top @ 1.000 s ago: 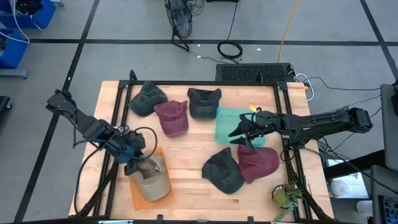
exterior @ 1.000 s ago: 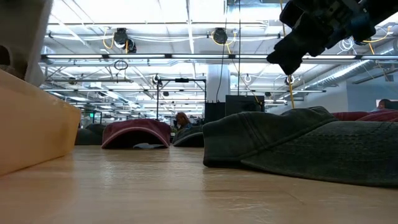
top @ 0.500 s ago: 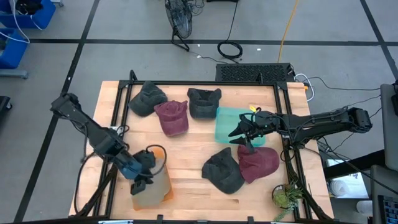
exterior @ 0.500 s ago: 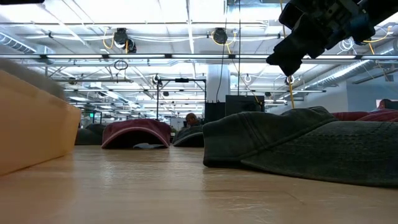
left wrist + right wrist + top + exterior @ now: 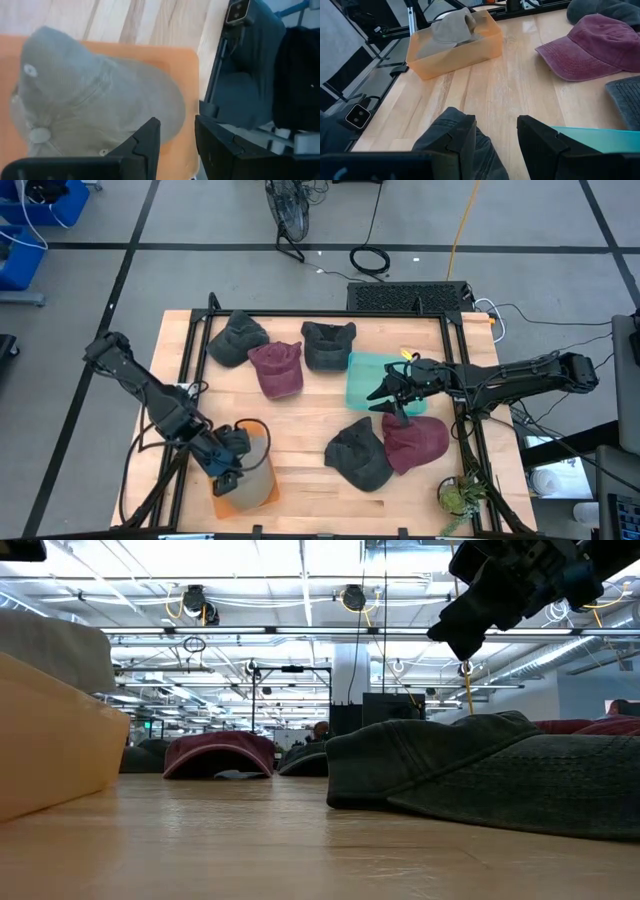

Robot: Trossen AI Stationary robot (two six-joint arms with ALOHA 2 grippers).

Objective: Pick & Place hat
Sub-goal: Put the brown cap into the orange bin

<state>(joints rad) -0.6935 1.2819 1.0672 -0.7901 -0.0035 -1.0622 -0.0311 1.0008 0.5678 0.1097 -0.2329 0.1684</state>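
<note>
A beige hat (image 5: 90,100) lies crown up in the orange bin (image 5: 232,502) at the table's near left, and its top shows above the bin's wall (image 5: 50,730) in the low view. My left gripper (image 5: 228,465) hovers over the hat's near-left side, tipped steeply down and open, its fingers (image 5: 145,145) just above the hat's edge. My right gripper (image 5: 380,394) hangs open over the teal bin (image 5: 362,370) at mid right, with nothing between its fingers (image 5: 455,135).
Loose hats lie on the wood: dark grey (image 5: 238,338), maroon (image 5: 277,368) and dark (image 5: 328,343) at the far side, dark grey (image 5: 360,452) and maroon (image 5: 415,440) near the right. A small plant (image 5: 460,495) stands at the near right corner. A black frame rims the table.
My left gripper has gone down and toward the table's near edge, over the orange bin, tipping further down; its fingers keep the same gap. The beige hat stays in the bin.
</note>
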